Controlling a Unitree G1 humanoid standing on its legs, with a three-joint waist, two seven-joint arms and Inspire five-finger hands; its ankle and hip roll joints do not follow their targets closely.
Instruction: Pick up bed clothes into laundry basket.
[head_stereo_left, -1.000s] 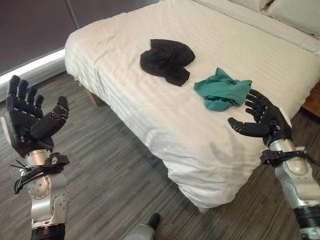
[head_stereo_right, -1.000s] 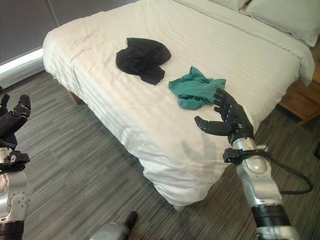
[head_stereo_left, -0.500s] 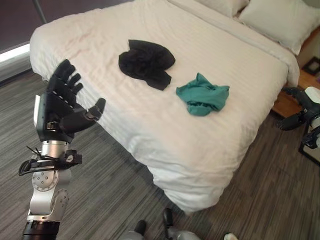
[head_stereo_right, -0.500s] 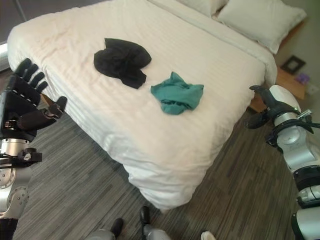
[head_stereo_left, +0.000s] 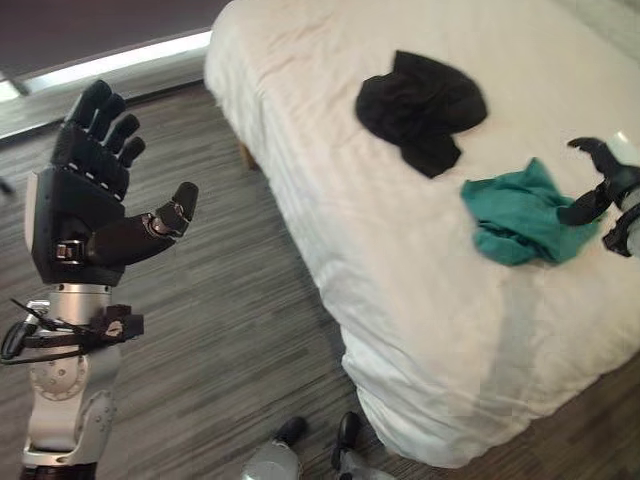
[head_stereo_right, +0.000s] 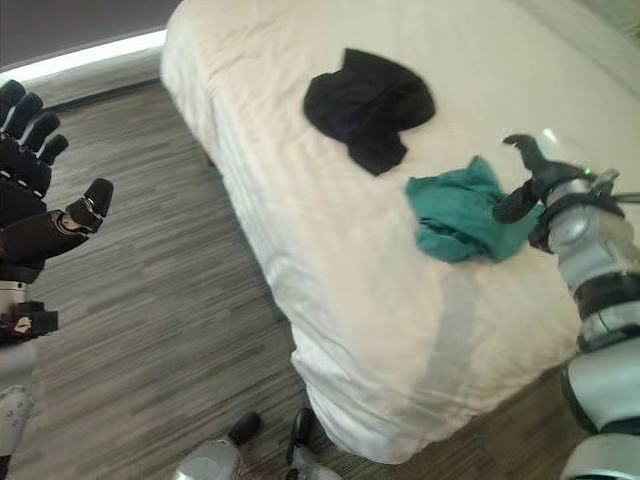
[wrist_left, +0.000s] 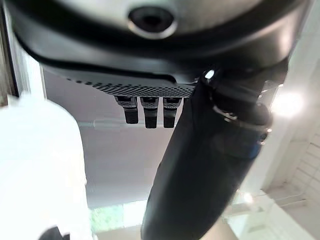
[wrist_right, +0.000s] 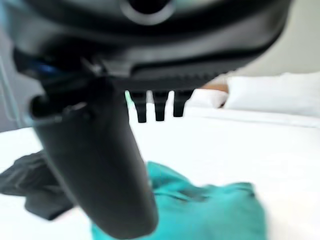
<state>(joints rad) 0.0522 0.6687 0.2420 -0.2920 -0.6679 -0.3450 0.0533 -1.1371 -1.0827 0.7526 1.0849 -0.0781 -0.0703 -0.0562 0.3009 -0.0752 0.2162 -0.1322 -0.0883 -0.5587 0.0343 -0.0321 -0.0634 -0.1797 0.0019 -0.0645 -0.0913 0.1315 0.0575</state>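
Right hand (head_stereo_right: 530, 180) is hovering wide open beside the green garment (head_stereo_right: 458, 215) near the bed (head_stereo_right: 300, 240) edge, risking a partial grab that drops cloth floorward.

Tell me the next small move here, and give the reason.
Probably lower the right hand onto the green garment and close on it. That hand is open beside the garment on the bed, nearer than the black garment; the left hand is raised open over the floor.
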